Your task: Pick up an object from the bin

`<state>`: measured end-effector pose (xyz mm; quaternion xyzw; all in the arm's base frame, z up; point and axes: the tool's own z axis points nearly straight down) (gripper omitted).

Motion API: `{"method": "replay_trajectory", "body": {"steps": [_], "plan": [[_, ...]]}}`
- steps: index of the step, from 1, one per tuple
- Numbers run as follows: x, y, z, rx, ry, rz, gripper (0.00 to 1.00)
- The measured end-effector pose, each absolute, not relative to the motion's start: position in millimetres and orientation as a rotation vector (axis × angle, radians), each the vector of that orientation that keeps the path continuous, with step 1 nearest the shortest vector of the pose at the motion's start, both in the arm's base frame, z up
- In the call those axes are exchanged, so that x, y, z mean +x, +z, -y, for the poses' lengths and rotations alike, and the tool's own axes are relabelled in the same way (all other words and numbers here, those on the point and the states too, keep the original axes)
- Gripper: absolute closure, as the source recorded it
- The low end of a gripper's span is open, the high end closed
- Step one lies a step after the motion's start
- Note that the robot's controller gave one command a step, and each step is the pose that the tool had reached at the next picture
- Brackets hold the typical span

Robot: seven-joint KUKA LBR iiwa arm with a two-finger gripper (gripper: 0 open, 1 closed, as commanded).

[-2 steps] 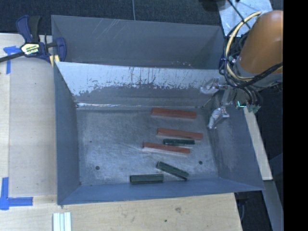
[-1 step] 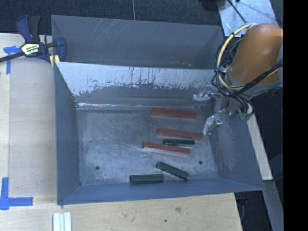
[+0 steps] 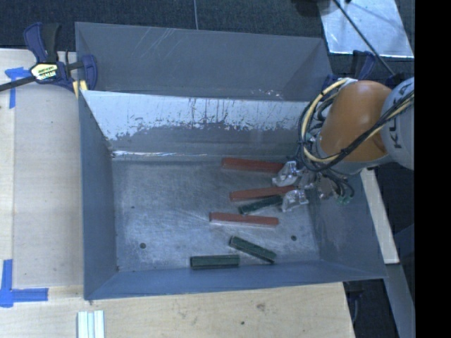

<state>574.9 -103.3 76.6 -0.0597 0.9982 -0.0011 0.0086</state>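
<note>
The claw (image 3: 292, 186) is spread wide, straddling the end of a reddish-brown bar (image 3: 257, 193) lying to its left. A dark green bar (image 3: 259, 204) crowds alongside, so closing could pinch both, or the end-grip could let the bar swivel free.

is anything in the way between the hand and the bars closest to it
Nothing visible does. The hand sits right at the right ends of a red-brown bar and a dark green bar beside it. The two lie close together, so one may crowd the other.
</note>
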Motion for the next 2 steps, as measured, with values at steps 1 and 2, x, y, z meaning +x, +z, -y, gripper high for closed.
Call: {"method": "replay_trajectory", "body": {"steps": [1,2], "plan": [[574.9,77,103,-0.188,-0.004,-3.119,1.00],[578.0,208,114,-0.298,-0.002,-3.123,1.00]]}}
